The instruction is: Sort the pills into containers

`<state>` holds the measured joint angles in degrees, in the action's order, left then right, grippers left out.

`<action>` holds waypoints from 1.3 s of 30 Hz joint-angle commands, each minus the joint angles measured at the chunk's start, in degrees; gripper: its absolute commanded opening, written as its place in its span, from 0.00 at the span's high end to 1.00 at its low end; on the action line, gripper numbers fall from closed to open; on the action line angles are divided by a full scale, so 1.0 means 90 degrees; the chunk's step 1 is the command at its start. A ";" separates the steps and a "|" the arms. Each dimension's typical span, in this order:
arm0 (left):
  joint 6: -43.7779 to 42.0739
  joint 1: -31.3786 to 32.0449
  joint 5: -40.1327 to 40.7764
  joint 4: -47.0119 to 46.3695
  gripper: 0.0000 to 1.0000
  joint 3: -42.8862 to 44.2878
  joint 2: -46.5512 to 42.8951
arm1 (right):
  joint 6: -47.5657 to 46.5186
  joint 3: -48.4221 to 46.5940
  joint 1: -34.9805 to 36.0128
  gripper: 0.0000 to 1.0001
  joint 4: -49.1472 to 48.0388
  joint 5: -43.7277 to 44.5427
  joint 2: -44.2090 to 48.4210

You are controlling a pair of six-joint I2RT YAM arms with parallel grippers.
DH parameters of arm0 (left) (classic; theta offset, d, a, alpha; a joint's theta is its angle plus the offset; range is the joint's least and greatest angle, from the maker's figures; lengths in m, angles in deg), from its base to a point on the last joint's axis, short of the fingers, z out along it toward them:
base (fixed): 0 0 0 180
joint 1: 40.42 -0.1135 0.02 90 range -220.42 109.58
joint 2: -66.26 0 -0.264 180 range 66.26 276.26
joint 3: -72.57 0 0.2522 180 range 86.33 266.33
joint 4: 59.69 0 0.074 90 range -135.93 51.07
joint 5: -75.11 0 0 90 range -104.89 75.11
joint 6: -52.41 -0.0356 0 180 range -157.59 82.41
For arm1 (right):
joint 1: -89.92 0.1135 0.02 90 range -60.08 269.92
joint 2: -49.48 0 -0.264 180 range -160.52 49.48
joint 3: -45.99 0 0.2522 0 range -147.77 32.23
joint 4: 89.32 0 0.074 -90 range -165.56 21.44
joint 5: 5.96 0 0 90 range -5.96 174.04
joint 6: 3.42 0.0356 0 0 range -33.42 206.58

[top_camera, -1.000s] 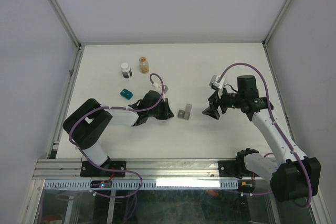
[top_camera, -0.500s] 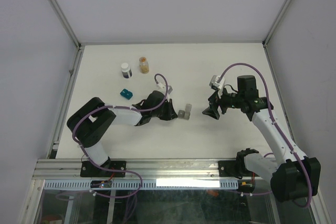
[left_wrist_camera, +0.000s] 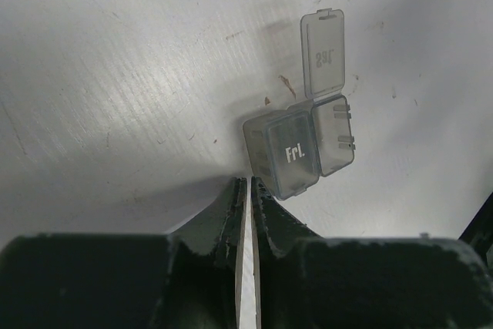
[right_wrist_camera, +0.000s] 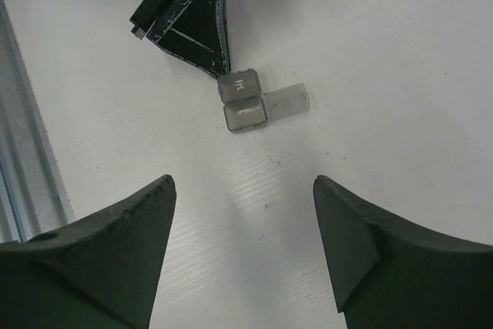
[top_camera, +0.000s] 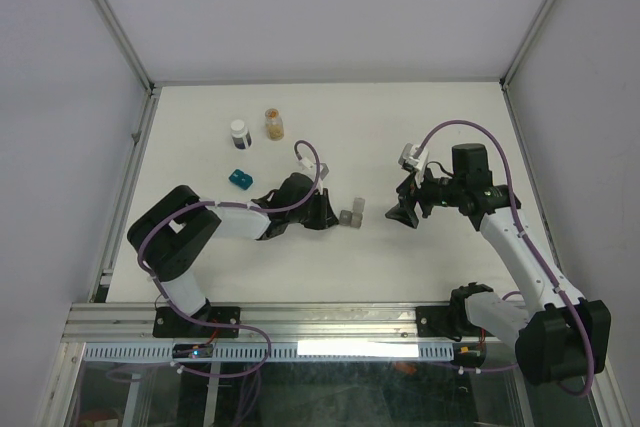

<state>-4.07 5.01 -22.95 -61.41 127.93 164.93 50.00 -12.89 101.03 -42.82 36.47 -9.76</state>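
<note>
Left gripper [left_wrist_camera: 248,184] is reaching rightward, low over the table [top_camera: 440,127], jaws pressed together on nothing, tips arriving at the closed cell of the gray container [left_wrist_camera: 286,153] (its other cell's lid is standing open). Right gripper [right_wrist_camera: 243,184] is hovering near, wrist tilting down, jaws spread wide and empty. That box is sitting near the table's middle.

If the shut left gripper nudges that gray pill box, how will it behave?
Probably slides or spins rather than tips: the gray pill box lies low and flat on the smooth table. It looks light, thin translucent plastic. Its open lid may flap or snag.
</note>
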 commanded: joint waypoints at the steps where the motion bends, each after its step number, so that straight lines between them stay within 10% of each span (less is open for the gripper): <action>1: -0.0016 0.0079 -0.0200 -0.0177 0.91 0.0092 -0.0191 | -0.0090 -0.0122 -0.0039 0.25 -0.0097 -0.0173 0.0118; 15: -0.0551 0.0035 0.1308 0.0682 0.82 -0.0228 -0.1629 | -0.0100 -0.0113 -0.0056 0.25 -0.0082 -0.0232 0.0123; 25: -0.1825 -0.0298 0.3177 0.0938 0.22 -0.0011 -0.3147 | -0.0252 -0.0001 -0.0628 0.19 -0.0142 -0.0837 0.0418; 39: -0.2336 -0.2221 0.2823 0.2539 0.01 0.2969 -0.0910 | 0.0128 -0.0075 -0.1309 0.01 -0.0282 -0.1111 0.0377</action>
<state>-22.21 -11.34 3.46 -45.11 145.14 149.98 49.26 -12.87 90.87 -42.76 30.08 -7.05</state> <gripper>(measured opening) 0.990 0.984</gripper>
